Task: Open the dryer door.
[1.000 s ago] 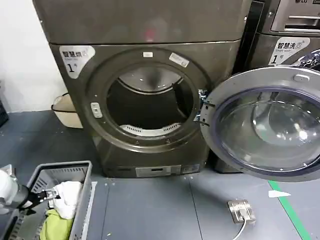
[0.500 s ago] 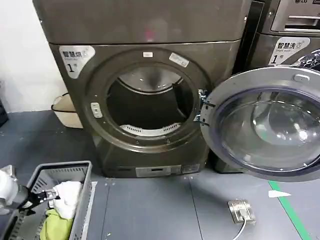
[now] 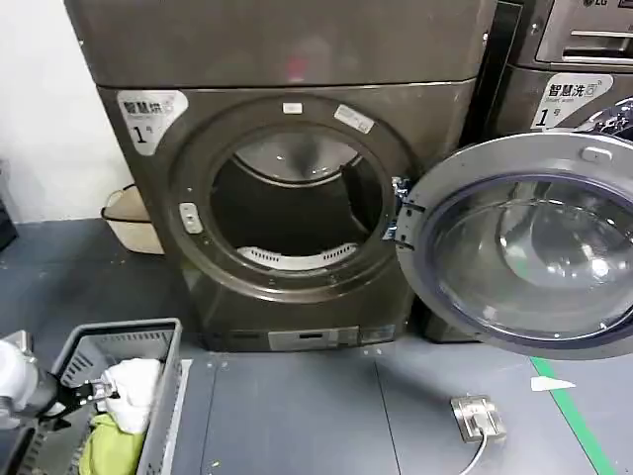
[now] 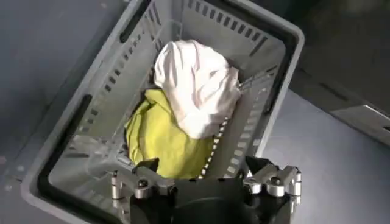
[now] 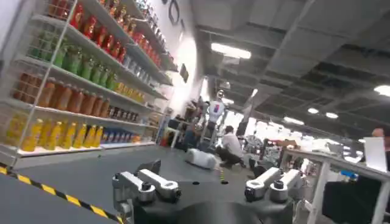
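Note:
The dryer door (image 3: 495, 160), chrome-rimmed with a tinted glass centre, stands swung wide open to the right of the bronze-grey dryer (image 3: 297, 59). Its inner face is turned toward me, and the dark drum opening (image 3: 297, 213) is exposed. My left gripper (image 3: 84, 388) hangs low at the left over a grey laundry basket (image 3: 163, 396), far from the door. In the left wrist view the left gripper (image 4: 201, 167) is open above yellow cloth (image 4: 158, 140) and white cloth (image 4: 198, 85), holding nothing. My right gripper (image 5: 207, 167) is open and empty, pointing away into the room.
A beige basin (image 3: 129, 223) sits on the floor left of the dryer. The neighbouring LG machine (image 3: 574, 59) stands behind the open door. A metal floor socket (image 3: 477, 416) with a cable and a green tape line (image 3: 574, 421) lie at the right front.
My left gripper has shifted slightly down over the basket. The door and the rest have not moved.

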Tool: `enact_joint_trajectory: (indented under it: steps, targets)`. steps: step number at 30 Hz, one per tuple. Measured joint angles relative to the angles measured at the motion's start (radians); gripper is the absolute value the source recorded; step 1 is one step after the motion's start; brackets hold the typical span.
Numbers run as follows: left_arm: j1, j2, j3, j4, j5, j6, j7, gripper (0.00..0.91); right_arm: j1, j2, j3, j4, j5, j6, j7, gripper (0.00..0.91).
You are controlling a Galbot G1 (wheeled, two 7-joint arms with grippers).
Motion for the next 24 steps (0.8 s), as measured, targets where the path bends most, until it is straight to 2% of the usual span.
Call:
enact_joint_trajectory:
  steps: [24]
  targets:
    - [-0.006,0.001,0.002,0.007,-0.006,0.0,-0.001,0.907,-0.006,0.007,0.003,-0.008,-0.005,0.009,-0.003,0.907]
